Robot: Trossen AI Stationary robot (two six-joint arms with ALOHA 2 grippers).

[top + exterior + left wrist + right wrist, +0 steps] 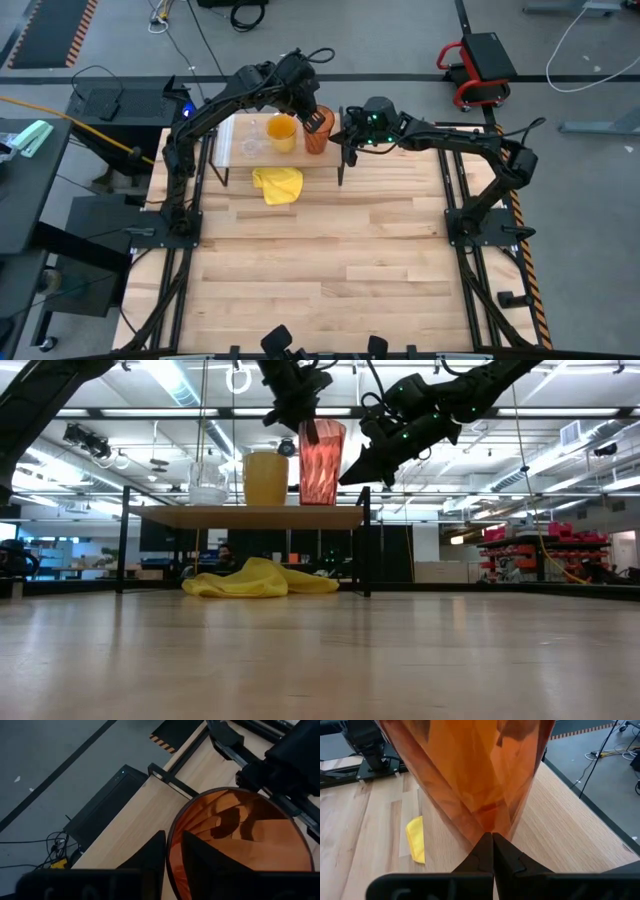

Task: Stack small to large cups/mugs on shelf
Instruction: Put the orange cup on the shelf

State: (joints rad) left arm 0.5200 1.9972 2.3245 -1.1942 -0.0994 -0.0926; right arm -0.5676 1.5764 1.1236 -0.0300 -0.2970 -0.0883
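The shelf (250, 516) stands at the table's far side on thin black legs. Three vessels stand on it in a row: a small clear glass (208, 485), an orange-yellow mug (265, 478) and a tall amber tumbler (322, 460); in the high view they are the glass (250, 148), the mug (282, 132) and the tumbler (318, 130). My left gripper (308, 428) comes down onto the tumbler's rim and is slightly open around it. My right gripper (347, 480), shut, slants down at the tumbler's right side, low on its wall. My left gripper straddles the tumbler's rim (169, 840), on the side toward the mug. One finger (205, 857) is inside and one finger (150, 855) is outside, both pointing down from above. The tumbler is upright with its base on the shelf board. My right gripper's shut fingertips (492, 839) stand right at the tumbler's lower wall (490, 815), slanting in from the table's right. Whether they touch it, I cannot tell.
A crumpled yellow cloth (278, 184) lies on the plank table just in front of the shelf, partly under it. The shelf's black legs (366, 550) stand beside it. The wide near part of the tabletop (320, 270) holds nothing else.
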